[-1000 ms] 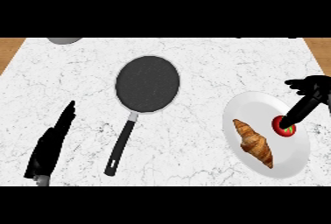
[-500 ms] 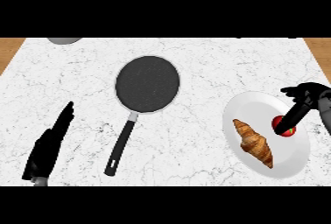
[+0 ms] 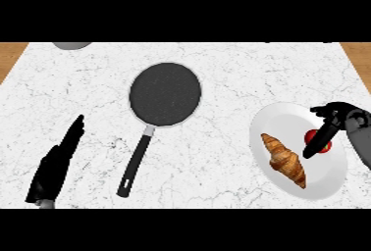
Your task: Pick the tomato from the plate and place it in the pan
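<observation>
1. The white marble counter (image 3: 239, 73) is seen across the whole view.
2. The pan (image 3: 164, 94) is placed just at 11 o'clock from the centre, and its handle (image 3: 135, 164) is pointed to 7 o'clock.
3. The plate (image 3: 279, 117) is found at 4 o'clock, well apart from the pan.
4. The left hand (image 3: 62, 157) is rested at 8 o'clock, with its fingers straight and pressed together.
5. A croissant (image 3: 286, 161) is laid on the plate.
6. The right hand (image 3: 340, 117) is held over the plate's 3 o'clock side. Its fingers (image 3: 322, 137) are curled above the tomato, with the thumb reached down in front of it.
7. The tomato (image 3: 311, 136) is still kept on the plate, just beside the croissant.
8. A grey round thing (image 3: 70, 45) is cut off at 11 o'clock.
</observation>
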Action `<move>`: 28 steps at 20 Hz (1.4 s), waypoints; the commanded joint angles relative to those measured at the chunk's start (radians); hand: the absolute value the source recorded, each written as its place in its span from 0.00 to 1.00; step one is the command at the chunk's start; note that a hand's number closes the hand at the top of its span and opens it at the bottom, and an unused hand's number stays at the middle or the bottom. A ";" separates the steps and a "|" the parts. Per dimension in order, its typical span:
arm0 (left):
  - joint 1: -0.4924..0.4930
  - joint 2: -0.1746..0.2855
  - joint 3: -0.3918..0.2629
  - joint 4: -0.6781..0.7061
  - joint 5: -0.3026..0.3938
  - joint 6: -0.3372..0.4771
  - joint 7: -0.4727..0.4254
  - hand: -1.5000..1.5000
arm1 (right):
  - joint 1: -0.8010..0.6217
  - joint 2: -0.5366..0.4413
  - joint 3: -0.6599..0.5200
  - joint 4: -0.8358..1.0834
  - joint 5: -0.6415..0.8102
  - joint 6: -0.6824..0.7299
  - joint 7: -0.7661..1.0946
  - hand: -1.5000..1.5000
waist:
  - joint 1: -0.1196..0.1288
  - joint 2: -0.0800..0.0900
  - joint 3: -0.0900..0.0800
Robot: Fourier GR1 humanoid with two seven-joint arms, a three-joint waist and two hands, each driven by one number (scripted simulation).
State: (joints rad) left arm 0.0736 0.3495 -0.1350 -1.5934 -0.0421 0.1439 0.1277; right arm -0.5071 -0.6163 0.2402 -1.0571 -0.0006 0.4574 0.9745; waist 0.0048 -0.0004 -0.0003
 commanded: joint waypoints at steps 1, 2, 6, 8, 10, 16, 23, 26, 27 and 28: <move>-0.046 -0.007 0.024 -0.010 -0.001 -0.034 0.070 0.50 | -0.020 0.027 -0.028 0.059 0.053 0.039 0.022 0.00 | 0.001 0.001 0.000; -0.006 -0.006 0.011 -0.090 -0.019 -0.016 0.103 0.50 | -0.035 0.002 -0.049 0.093 0.052 0.062 0.000 0.00 | 0.004 0.001 0.001; 0.041 -0.009 0.037 -0.076 -0.019 -0.041 0.036 0.50 | -0.078 0.096 -0.051 0.157 0.096 0.021 0.017 0.00 | 0.010 0.002 0.001; -0.023 -0.021 0.034 -0.088 -0.037 -0.046 0.108 0.50 | 0.022 0.041 -0.069 0.115 0.119 0.036 -0.061 0.00 | 0.000 0.001 0.001; 0.038 -0.079 0.003 -0.035 -0.079 -0.014 0.005 0.50 | 0.039 0.079 -0.088 0.080 0.162 -0.050 -0.112 1.00 | 0.001 0.001 0.000; 0.021 -0.054 0.067 -0.028 -0.062 -0.056 0.022 0.50 | 0.043 0.142 -0.139 0.054 0.135 -0.028 -0.059 1.00 | 0.000 -0.001 0.000; 0.029 -0.047 0.095 0.026 -0.048 -0.087 -0.061 0.50 | 0.051 0.161 -0.048 -0.091 0.255 -0.069 -0.119 1.00 | -0.002 -0.003 -0.001; -0.007 -0.067 0.050 0.008 -0.077 -0.078 -0.004 0.50 | 0.006 0.228 0.094 -0.171 0.388 -0.119 -0.104 1.00 | 0.003 -0.003 -0.001; -0.020 -0.063 0.083 0.003 -0.048 -0.082 0.026 0.50 | 0.031 0.222 0.099 -0.204 0.404 -0.131 -0.110 1.00 | -0.004 -0.003 0.000; 0.069 -0.069 0.059 -0.053 -0.064 -0.073 -0.002 0.50 | 0.046 0.250 0.127 -0.230 0.442 -0.174 -0.090 1.00 | 0.006 -0.006 0.000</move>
State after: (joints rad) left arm 0.0879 0.2880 -0.0661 -1.6098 -0.1012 0.0676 0.1329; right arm -0.4633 -0.4256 0.2706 -1.1887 0.3455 0.3430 0.8757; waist 0.0018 -0.0072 -0.0071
